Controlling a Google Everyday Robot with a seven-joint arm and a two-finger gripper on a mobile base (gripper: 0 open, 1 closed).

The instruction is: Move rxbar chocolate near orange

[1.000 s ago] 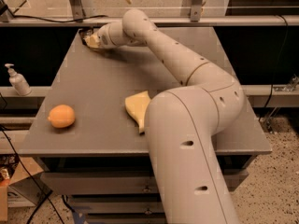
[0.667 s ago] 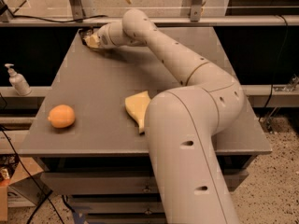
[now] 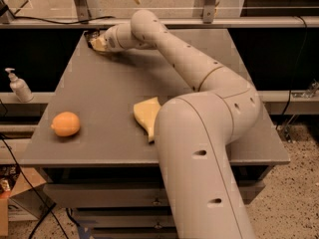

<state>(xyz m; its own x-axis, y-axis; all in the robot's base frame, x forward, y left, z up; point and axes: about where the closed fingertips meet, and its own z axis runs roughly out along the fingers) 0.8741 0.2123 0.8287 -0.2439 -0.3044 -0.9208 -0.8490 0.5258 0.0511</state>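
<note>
No words, numbers or signs can be read anywhere here. The gripper [image 3: 95, 42] is low over the far left corner of the gray table [image 3: 109, 103], and no letters show on it. The big white arm [image 3: 199, 133] is plain, with only small dark holes. The soap bottle [image 3: 19, 86] standing left of the table has no label that can be read. The orange [image 3: 65, 124] near the front left of the table and the pale yellow sponge [image 3: 145, 114] in the middle are plain too.
</note>
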